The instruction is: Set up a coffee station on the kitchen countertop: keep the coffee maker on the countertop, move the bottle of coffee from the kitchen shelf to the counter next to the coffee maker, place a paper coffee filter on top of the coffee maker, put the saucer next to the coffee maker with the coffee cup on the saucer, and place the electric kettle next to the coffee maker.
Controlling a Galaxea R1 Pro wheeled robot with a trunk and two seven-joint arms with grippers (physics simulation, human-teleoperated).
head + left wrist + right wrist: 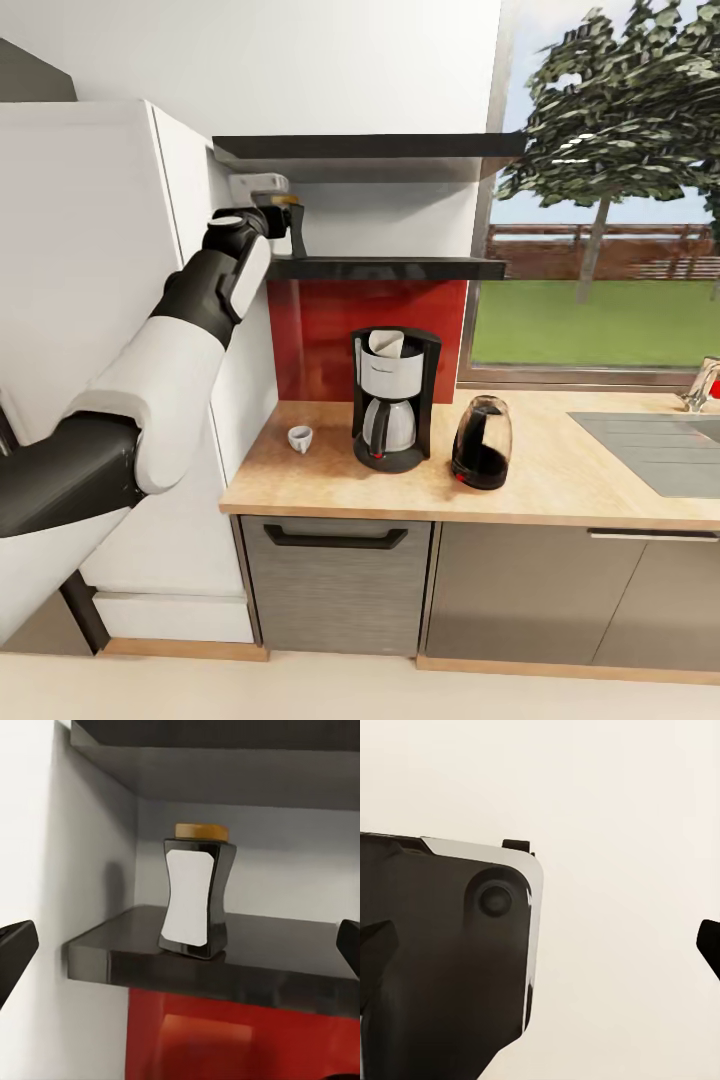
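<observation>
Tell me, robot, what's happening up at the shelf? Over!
Left end effector open, raised to the kitchen shelf. Bottle of coffee upright on it, ahead between the fingers, not gripped. Right end effector open, empty. Nothing in the way.

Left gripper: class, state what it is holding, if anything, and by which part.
Nothing is held. The left gripper is open, its fingertips wide apart, short of the bottle of coffee, which stands upright and untouched on the kitchen shelf.
</observation>
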